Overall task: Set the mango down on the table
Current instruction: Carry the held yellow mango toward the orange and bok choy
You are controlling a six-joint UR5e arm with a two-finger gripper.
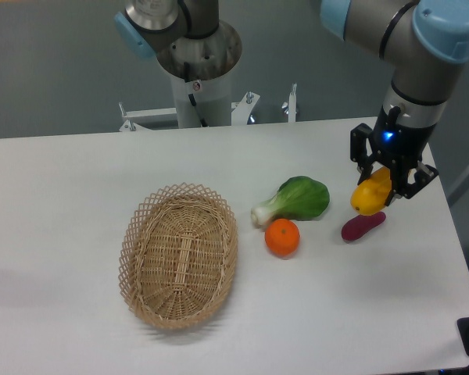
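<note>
Smooth, waxy-skinned mango (371, 194) sat in the black hard-looking gripper (390, 181), the table (62, 195) looked matt white and smooth, the basket (180, 255) was rough open-woven wicker, and the orange (282, 237) showed a faintly glossy peel

A silver-grey tubular arm (375, 31) is seen, with pale blue caps fitted at the joints and dark bands marked at the segment seams. The black two-finger gripper (392, 173) is attached under the wrist, and a small blue light is shown glowing on its body. A white cylindrical pedestal (199, 86) is seen under the base, with a black cable run down its front and metal brackets bolted at its foot.
</note>
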